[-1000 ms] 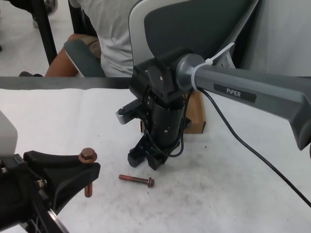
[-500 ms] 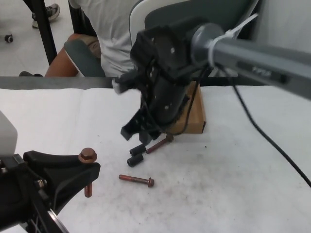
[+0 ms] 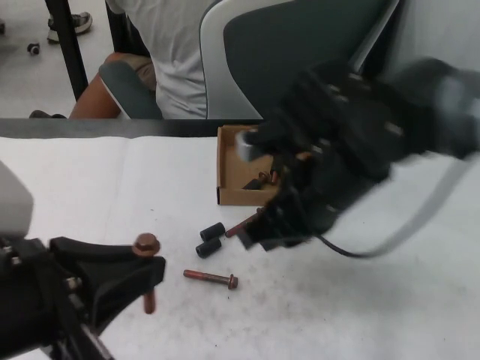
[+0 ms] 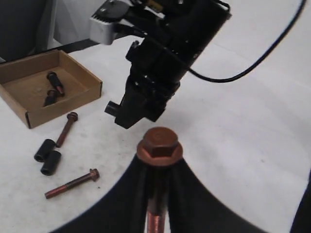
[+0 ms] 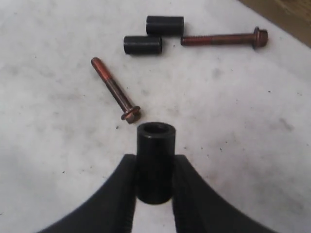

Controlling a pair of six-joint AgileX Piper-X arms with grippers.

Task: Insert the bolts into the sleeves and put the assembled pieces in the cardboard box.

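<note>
In cardboard box (image 4: 65, 103): two apparently assembled pieces (image 4: 55, 82). Beside box: two loose sleeves (image 4: 43, 150), two loose bolts (image 4: 65, 128). Left gripper (image 4: 159, 167) pinches third bolt (image 4: 159, 145); right gripper (image 5: 154, 170) pinches third sleeve (image 5: 155, 145); not yet joined.

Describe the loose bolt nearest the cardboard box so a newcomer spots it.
Find the open brown cardboard box on the white bench. Outside it lies a copper-coloured hex-head bolt beside two black cylindrical sleeves. Unlike the other loose bolt, its head points at the box.

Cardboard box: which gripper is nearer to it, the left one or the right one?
Right. The right gripper, holding a black sleeve, hangs close by the cardboard box, on its near side; the left gripper, holding a bolt, is clearly farther off.
</note>
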